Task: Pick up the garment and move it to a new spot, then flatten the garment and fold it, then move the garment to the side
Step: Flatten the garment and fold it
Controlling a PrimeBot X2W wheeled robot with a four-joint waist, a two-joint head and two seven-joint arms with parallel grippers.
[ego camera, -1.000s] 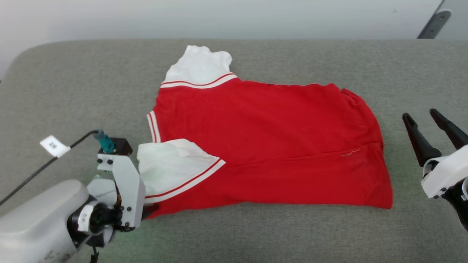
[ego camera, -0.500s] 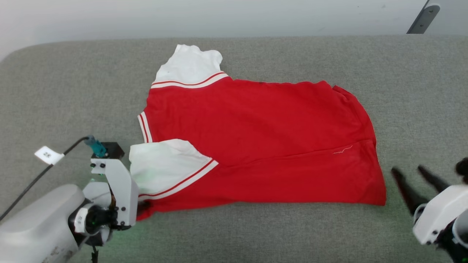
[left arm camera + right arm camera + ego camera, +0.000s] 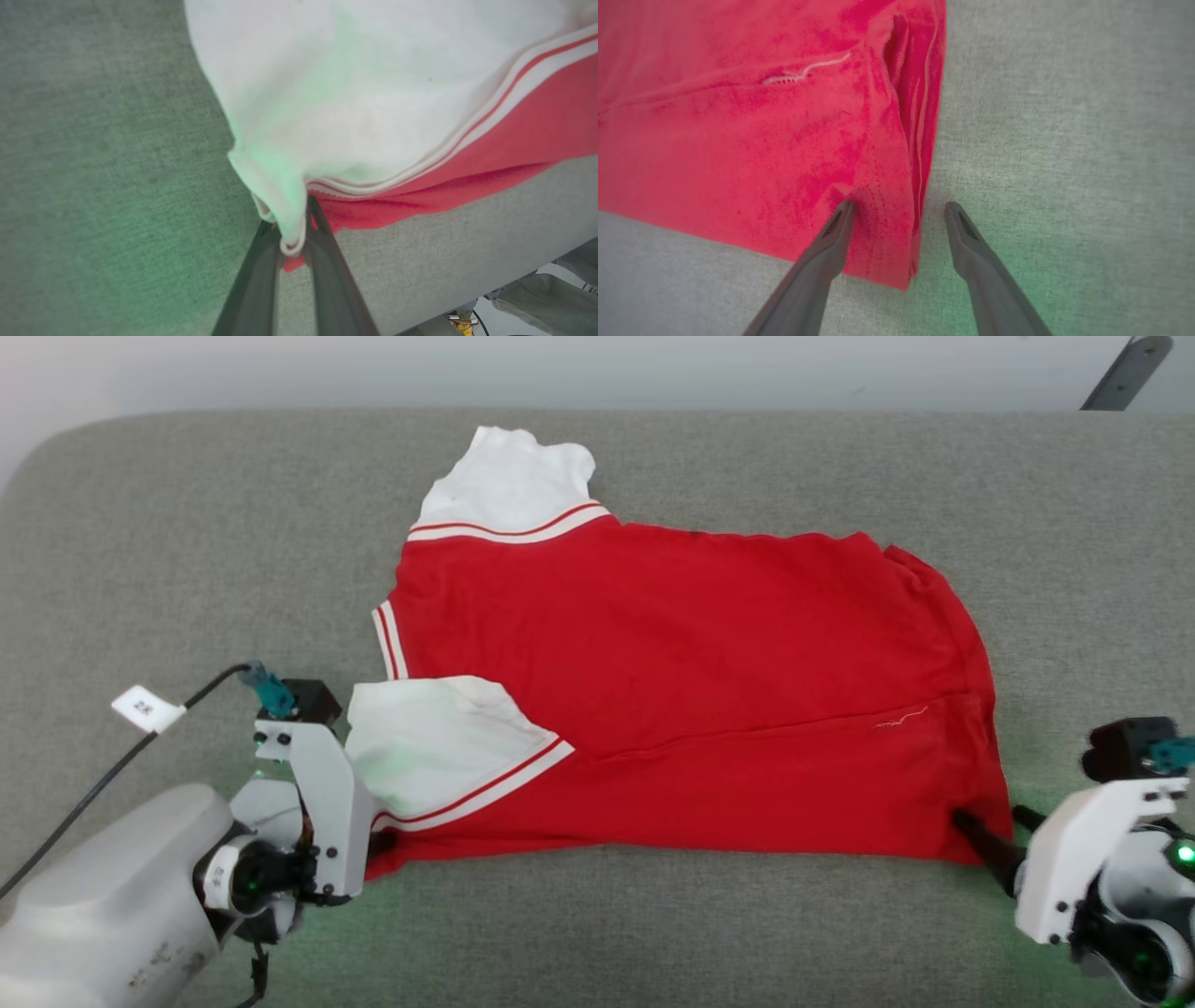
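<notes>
Left gripper (image 3: pixel 290 215) just pinched the white-sleeved red jersey garment (image 3: pixel 691 644) at its sleeve corner; right gripper (image 3: pixel 901 207) moved in, jaws spread astride the hem, so the lift looks close.

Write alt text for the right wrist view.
The open right end effector straddles a hem corner of a red shirt, half over the cloth, half over the grey cushion. A loose white thread lies on the shirt.
</notes>
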